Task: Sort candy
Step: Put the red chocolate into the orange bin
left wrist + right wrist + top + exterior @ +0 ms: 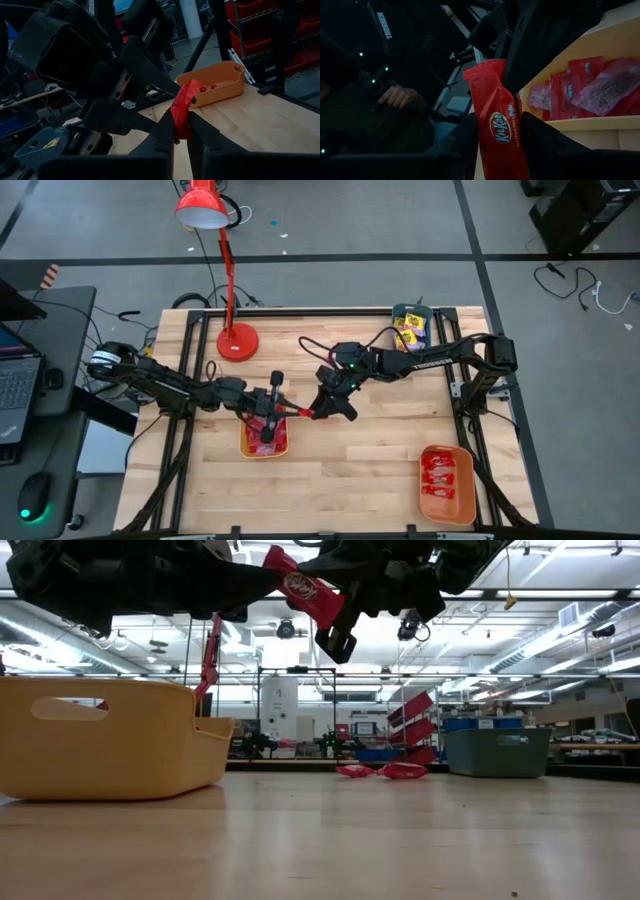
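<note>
Wooden table (pixel 340 480): above and just right of the middle tray (pixel 265 442), left gripper (pixel 283 412) and right gripper (pixel 318 412) both pinch one red candy (pixel 301 413).

A robotics lab or workshop: a framed wooden worktop (pixel 330 480), a laptop (pixel 15 385) beside it, storage bins (pixel 497 752), fluorescent ceiling lights (pixel 560 640).

Legible text you had: "KitKat" on the red candy wrapper (pixel 498 131); "TROSSEN", seemingly, in pale letters down the dark arm casing (pixel 380 26). Nothing else could be read.
</note>
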You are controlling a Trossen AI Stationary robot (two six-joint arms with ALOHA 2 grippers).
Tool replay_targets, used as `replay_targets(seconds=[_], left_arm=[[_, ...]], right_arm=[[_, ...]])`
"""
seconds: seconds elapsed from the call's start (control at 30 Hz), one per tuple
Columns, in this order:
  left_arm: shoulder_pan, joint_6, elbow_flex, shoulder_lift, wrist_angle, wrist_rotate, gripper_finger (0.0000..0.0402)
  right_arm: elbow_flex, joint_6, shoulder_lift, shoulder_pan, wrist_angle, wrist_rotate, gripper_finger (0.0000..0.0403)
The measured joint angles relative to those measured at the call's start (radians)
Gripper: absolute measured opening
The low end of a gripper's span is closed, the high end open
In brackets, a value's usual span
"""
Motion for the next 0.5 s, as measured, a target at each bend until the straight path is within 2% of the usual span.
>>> replay_targets(seconds=[0.1, 0.3, 0.5], left_arm=[[0.000, 0.002, 0.000, 0.000, 0.001, 0.008, 0.0010], [0.000, 0.015, 0.000, 0.000, 0.013, 0.013, 0.0011], [0.001, 0.035, 0.000, 0.000, 0.047, 0.117, 0.0011]], right_arm=[[0.000, -0.011, 0.000, -0.004, -0.003, -0.019, 0.0129], [0.002, -0.010, 0.000, -0.033, -0.046, -0.111, 0.0155], [0.002, -0.115, 0.000, -0.058, -0.163, -0.170, 0.0175]])
